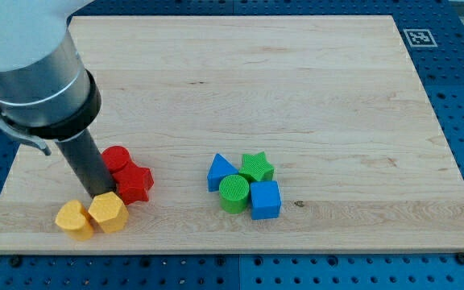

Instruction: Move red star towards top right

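Nearest the view's bottom, two yellow blocks (pixel 74 220) (pixel 108 212) lie touching, just left of and below the red star (pixel 134 183), the landmark here. My tip (pixel 103 193), a bare rod holding nothing, rests at the star's lower-left edge, apparently placed to push it up and rightward. A red cylinder (pixel 116 158) touches the star's upper left. Well right of the star cluster a blue triangle (pixel 221 171), green star (pixel 256 167), green cylinder (pixel 234 193) and blue cube (pixel 265 199). The wooden board (pixel 296 72) extends beyond.

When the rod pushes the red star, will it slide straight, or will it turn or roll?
The red star lies flat and low, so it will probably slide, not roll or tip. Its points may make it turn if my tip presses off-centre. The red cylinder touches it and may be dragged along.
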Tool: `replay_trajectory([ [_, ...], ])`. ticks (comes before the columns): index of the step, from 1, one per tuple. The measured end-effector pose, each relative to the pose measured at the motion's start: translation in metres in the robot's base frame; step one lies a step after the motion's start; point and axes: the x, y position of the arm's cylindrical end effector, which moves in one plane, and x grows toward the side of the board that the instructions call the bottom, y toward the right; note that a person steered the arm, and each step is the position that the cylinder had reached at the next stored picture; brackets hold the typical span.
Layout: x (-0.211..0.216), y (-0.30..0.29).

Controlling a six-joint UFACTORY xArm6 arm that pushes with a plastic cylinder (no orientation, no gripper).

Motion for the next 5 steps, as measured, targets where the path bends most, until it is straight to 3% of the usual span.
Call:
replay_trajectory([
  [2, 0.013, 0.018],
  [5, -0.013, 0.081],
])
